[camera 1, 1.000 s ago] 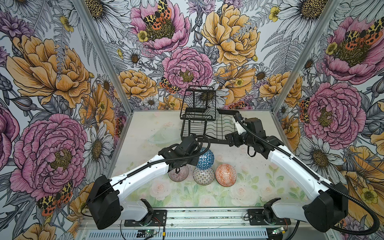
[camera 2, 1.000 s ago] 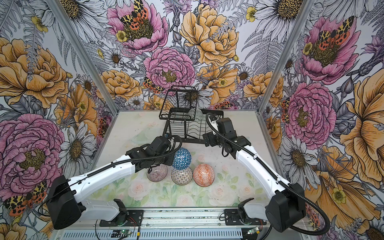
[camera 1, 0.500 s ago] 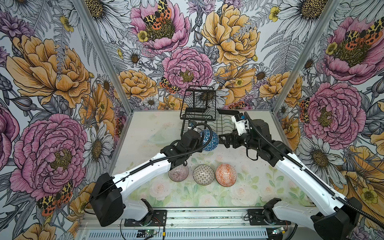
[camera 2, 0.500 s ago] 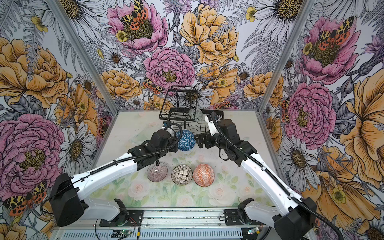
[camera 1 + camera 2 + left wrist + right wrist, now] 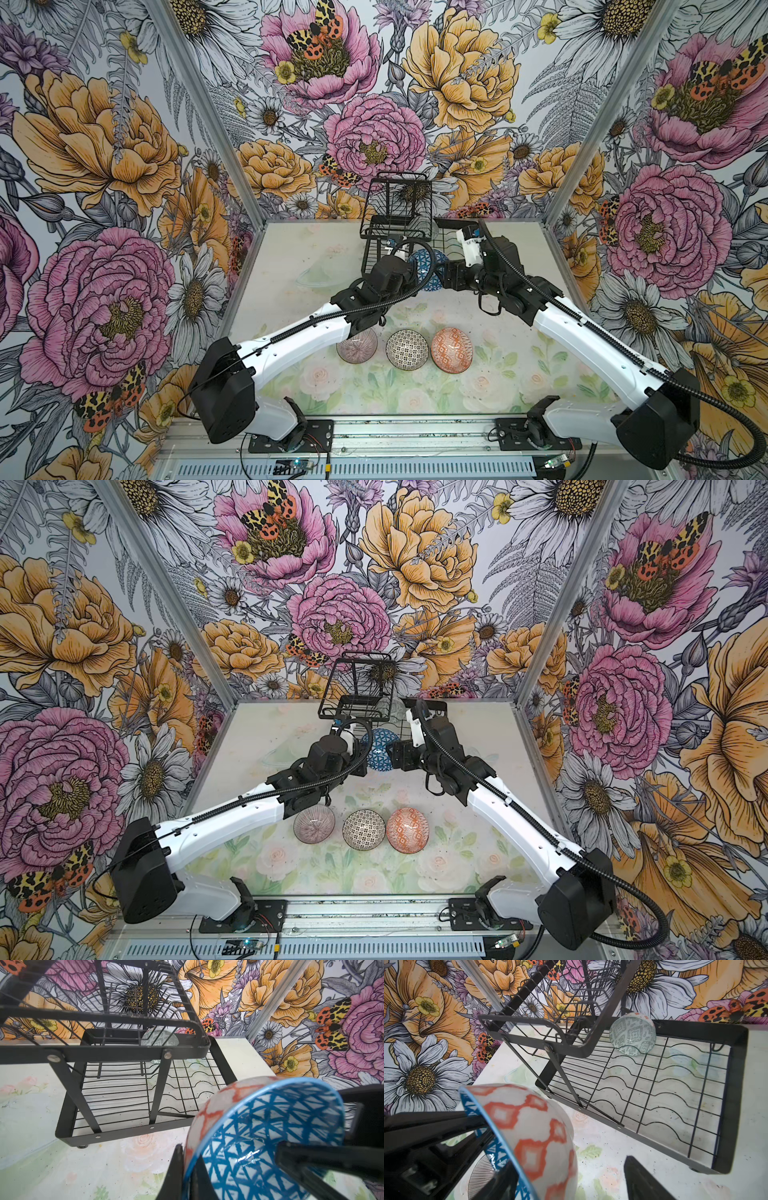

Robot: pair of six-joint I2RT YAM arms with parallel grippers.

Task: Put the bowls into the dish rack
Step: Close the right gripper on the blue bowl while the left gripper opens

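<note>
My left gripper [image 5: 188,1153] is shut on the rim of the blue lattice bowl [image 5: 424,272] and holds it tilted in the air just in front of the dish rack [image 5: 367,245]. The right gripper [image 5: 564,1163] straddles the opposite wall of that bowl [image 5: 533,1126]. It is open: one finger is inside, and the outer finger [image 5: 643,1178] stands apart from the orange-patterned outside. A grey-green bowl [image 5: 632,1034] leans at the rack's far end. The pink-striped [image 5: 356,345], black-white [image 5: 407,348] and orange-white [image 5: 451,344] bowls sit in a row on the table.
The rack's taller wire basket tier [image 5: 357,679] overhangs its left half. The wavy plate slots [image 5: 654,1095] to its right hold nothing. Floral walls enclose the table on three sides. Both arms meet over the table's middle.
My left gripper has lifted the blue bowl from the front row up toward the rack. The right gripper swung from the rack to the bowl, and its jaws have narrowed.
</note>
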